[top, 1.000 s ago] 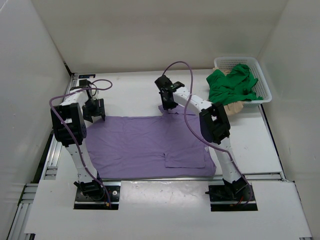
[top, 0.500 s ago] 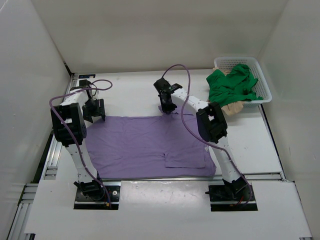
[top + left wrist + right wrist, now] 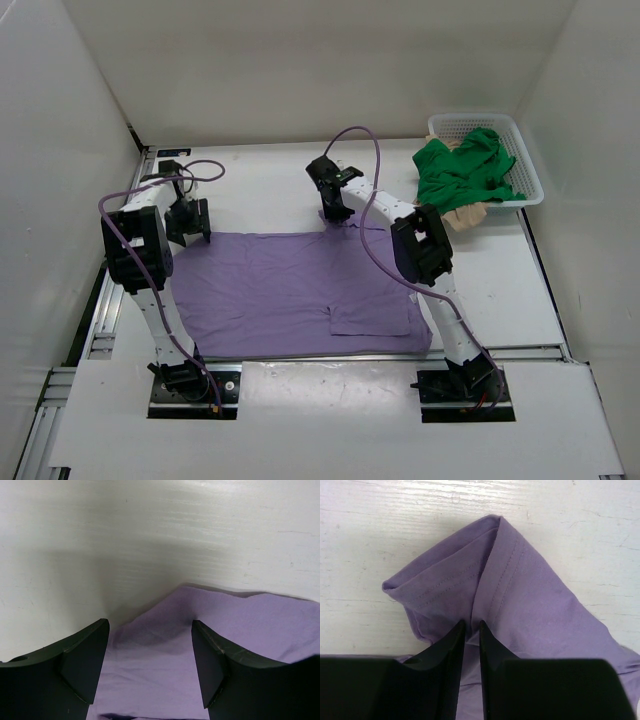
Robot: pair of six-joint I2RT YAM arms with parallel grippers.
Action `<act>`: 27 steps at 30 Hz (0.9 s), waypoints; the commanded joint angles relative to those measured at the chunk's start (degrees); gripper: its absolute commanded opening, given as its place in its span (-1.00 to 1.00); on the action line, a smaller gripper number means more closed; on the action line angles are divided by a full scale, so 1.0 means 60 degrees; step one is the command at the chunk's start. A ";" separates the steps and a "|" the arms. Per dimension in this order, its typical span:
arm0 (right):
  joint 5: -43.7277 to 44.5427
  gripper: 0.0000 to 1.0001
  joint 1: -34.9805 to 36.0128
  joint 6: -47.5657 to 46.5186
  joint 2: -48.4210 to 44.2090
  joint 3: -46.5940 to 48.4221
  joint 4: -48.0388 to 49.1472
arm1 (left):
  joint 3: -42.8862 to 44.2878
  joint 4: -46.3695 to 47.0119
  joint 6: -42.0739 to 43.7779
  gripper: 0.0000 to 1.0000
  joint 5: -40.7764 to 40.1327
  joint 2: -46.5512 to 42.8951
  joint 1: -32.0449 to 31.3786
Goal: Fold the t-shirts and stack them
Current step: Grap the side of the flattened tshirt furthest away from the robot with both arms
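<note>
Pinching purple t-shirt [image 3: 520, 595] (right gripper [image 3: 471, 626])

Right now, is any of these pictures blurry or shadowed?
Left wrist view: the left fingers look soft-edged, and a broad grey shadow lies on the white table beyond the purple t-shirt. Right wrist view: crisp, hem stitching readable by the right fingers. Top external view: even light, no glare.

The purple t-shirt [image 3: 520, 595] is soft matt cloth; table [image 3: 395, 510] scuffed, perhaps painted wood; basket [image 3: 530, 165] plastic.
</note>
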 commanded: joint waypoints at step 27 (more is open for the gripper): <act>0.0087 -1.00 -0.0016 0.0068 -0.0393 0.0472 -0.0352 | -0.0127 0.0061 -0.0002 0.55 0.0007 -0.0660 0.0043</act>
